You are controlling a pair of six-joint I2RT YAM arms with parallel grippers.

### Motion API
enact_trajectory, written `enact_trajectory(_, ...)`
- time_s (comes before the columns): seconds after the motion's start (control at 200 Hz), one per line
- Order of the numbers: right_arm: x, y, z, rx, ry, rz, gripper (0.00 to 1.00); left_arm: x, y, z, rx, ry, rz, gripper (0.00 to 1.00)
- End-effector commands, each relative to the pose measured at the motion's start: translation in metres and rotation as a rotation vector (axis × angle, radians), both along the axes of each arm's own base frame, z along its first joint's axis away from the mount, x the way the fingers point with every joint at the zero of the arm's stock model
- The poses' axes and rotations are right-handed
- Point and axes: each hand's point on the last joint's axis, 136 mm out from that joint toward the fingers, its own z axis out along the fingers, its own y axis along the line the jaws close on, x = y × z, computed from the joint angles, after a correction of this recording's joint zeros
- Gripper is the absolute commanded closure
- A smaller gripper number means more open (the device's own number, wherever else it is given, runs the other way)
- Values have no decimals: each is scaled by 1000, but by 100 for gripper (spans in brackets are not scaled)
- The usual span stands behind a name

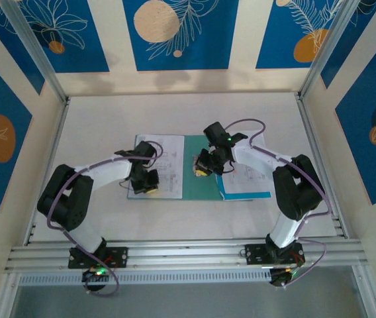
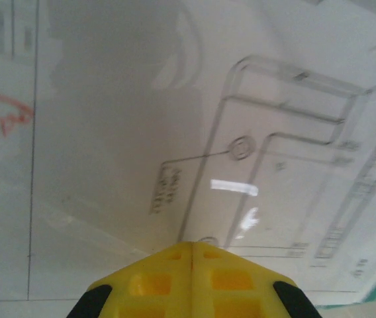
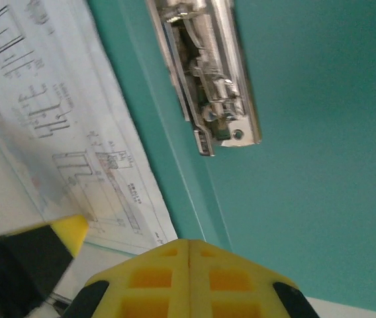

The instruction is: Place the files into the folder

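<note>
The teal folder (image 1: 198,189) lies open in the middle of the table, with a metal clip (image 3: 211,79) on its inner panel. White printed files (image 1: 165,149) cover its left half. My left gripper (image 1: 149,188) is shut, its yellow tips (image 2: 191,244) down on the printed sheet (image 2: 254,152) with nothing between them. My right gripper (image 1: 202,171) is also shut. Its tips (image 3: 189,241) hang just over the bare teal panel (image 3: 320,185) beside the fold, right of the sheet's edge (image 3: 62,126). Nothing is held.
More printed sheets (image 1: 247,175) lie on a blue-edged cover (image 1: 249,196) against the folder's right side. Aluminium rails (image 1: 188,252) run along the near edge, and patterned walls close the table on three sides. Bare tabletop (image 1: 175,116) lies behind the folder.
</note>
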Motion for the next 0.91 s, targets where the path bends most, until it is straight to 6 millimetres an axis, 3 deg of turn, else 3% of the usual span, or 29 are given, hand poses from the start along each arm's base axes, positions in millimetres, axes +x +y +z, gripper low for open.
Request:
enact_trajectory(0.0,-1,-3,-9,-27,80,-77,100,-16,-4,-9,-13,35,17,100)
enact_trajectory(0.305,7,4,-19,-75,126,-167,100,-40,-5,-17,-27,59,26,100)
enact_trajectory(0.505,14,13,-26,-79,141,-186,100,-40,-5,-15,-22,56,19,100)
enact_trajectory(0.9,15,12,-40,-145,171,-206,100,-41,-3,-15,-10,58,14,100)
